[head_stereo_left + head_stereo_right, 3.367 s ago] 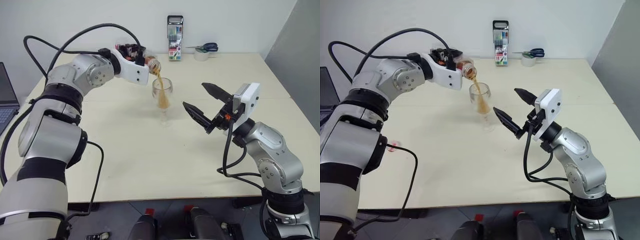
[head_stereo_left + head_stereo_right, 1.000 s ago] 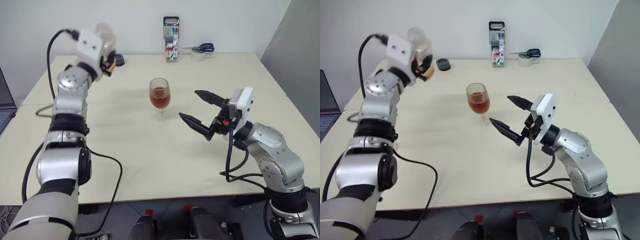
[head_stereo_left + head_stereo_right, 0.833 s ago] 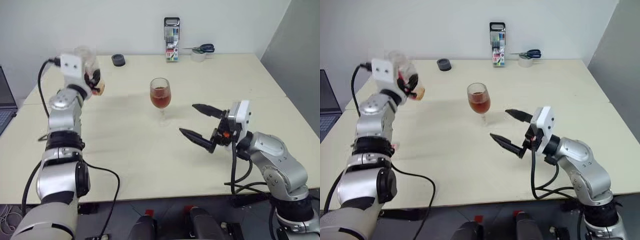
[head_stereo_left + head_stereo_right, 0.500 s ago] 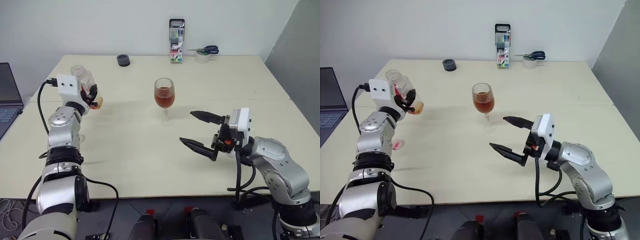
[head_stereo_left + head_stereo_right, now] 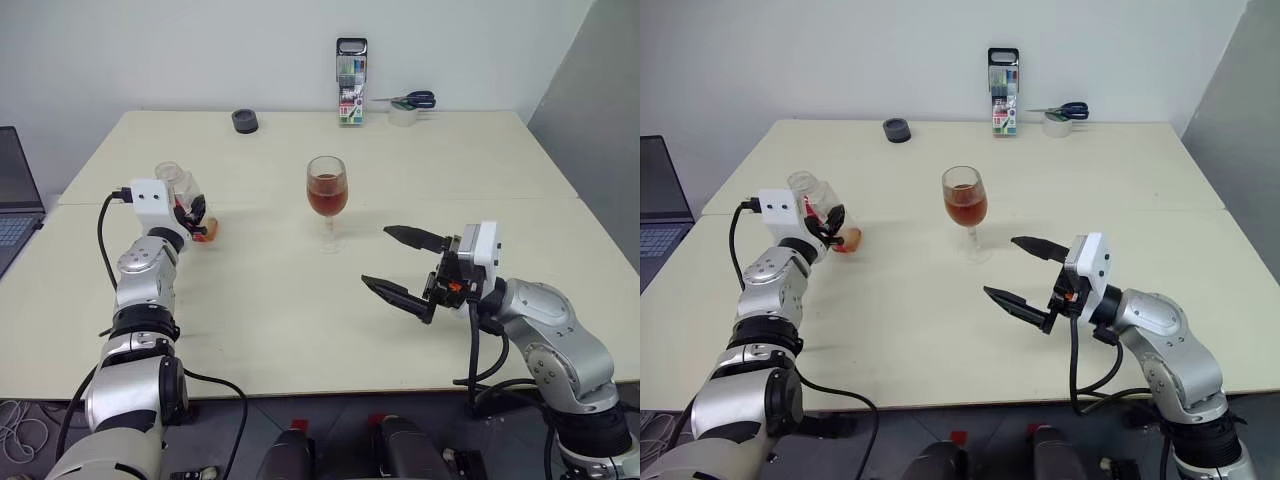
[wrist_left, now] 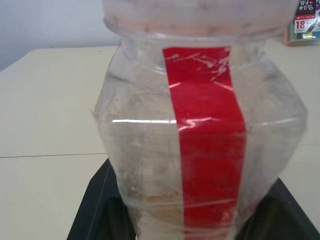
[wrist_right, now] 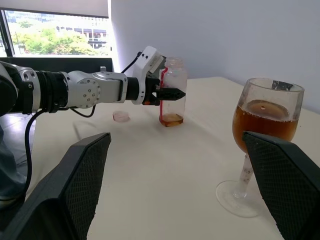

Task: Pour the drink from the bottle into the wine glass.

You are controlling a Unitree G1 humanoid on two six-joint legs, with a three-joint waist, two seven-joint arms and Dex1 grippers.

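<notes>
The wine glass [image 5: 326,190] stands mid-table, its bowl about half full of the reddish-brown drink [image 7: 266,121]. At the left side of the table my left gripper [image 5: 192,212] is shut on the bottle [image 5: 818,207], which is upright with its mouth open. A thin layer of drink sits at the bottle's bottom [image 7: 171,120], right at the tabletop; I cannot tell whether it touches. The left wrist view shows the bottle's clear wall and red label band [image 6: 207,140] close up. My right gripper [image 5: 377,256] hangs open to the right of the glass, holding nothing.
A small pinkish cap [image 7: 120,116] lies on the table beside the bottle. Along the far edge are a marker pack [image 5: 350,80], scissors on a tape roll [image 5: 405,105] and a black round object [image 5: 243,121]. A laptop [image 5: 15,195] sits at the left.
My left arm stopped pouring over the glass, swung the bottle away to the left, and over the last second lowered it upright to the table. The right gripper stayed open.
</notes>
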